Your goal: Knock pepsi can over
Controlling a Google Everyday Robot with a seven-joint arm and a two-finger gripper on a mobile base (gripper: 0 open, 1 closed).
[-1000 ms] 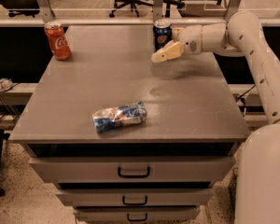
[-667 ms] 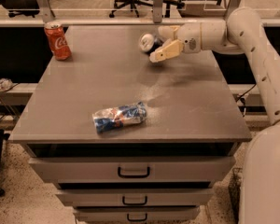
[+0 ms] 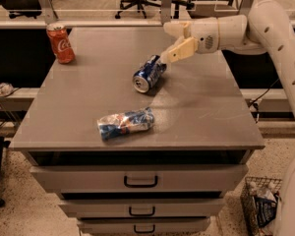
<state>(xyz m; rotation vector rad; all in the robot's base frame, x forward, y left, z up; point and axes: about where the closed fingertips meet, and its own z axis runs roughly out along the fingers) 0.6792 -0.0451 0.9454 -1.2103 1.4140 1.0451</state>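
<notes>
The pepsi can (image 3: 148,73), dark blue with a silver top, lies on its side near the middle back of the grey cabinet top (image 3: 201,117), its silver end facing the front left. My gripper (image 3: 173,50) hangs just behind and to the right of the can, close to its far end, at the end of the white arm coming in from the right. It holds nothing.
An orange-red cola can (image 3: 60,43) stands upright at the back left corner. A wrinkly silver-and-blue snack packet (image 3: 125,123) lies near the front middle. Drawers are below the top. A wire basket (image 3: 260,205) sits on the floor at the right.
The pepsi can stood upright at the back a second ago; it has tipped over and rolled forward and left. My gripper has risen a little behind it.
</notes>
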